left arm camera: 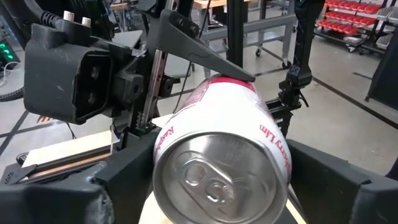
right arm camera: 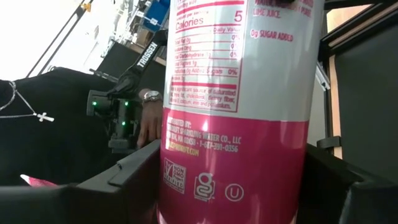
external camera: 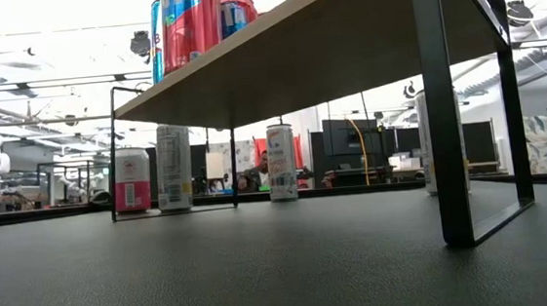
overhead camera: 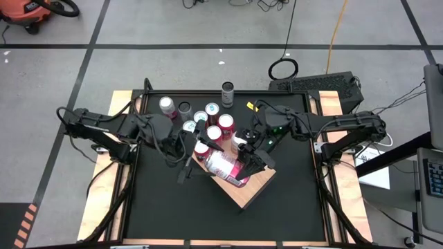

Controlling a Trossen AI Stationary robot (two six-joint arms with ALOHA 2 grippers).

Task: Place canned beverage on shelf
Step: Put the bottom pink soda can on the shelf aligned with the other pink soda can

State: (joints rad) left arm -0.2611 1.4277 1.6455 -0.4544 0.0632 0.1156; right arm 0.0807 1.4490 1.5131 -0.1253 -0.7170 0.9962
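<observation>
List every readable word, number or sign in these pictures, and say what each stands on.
"Calories 5": can, nutrition panel.
"0g SUGAR ADDED": same can.
"SPARKLING WATER CO., LLC": same can, small print.
"U" in a circle: same can, low on the label.
"TROSSEN": arm behind it.
Pink script on the can in the left wrist view: "Rasp" and "rry Lim" readable.
Ingredient print and the low view's cans: too small.

Bright overhead light, blown-out background glare

Black matte table top (overhead camera: 173, 214) edged with narrow pale wooden strips (overhead camera: 118, 104). Beyond it, grey concrete floor crossed by dark tape lines (overhead camera: 90, 45), with a coiled black cable (overhead camera: 283, 68) and a yellow cord (overhead camera: 338, 28) (running toward the far edge). Orange-and-black vacuum (overhead camera: 28, 14) at the corner.
</observation>
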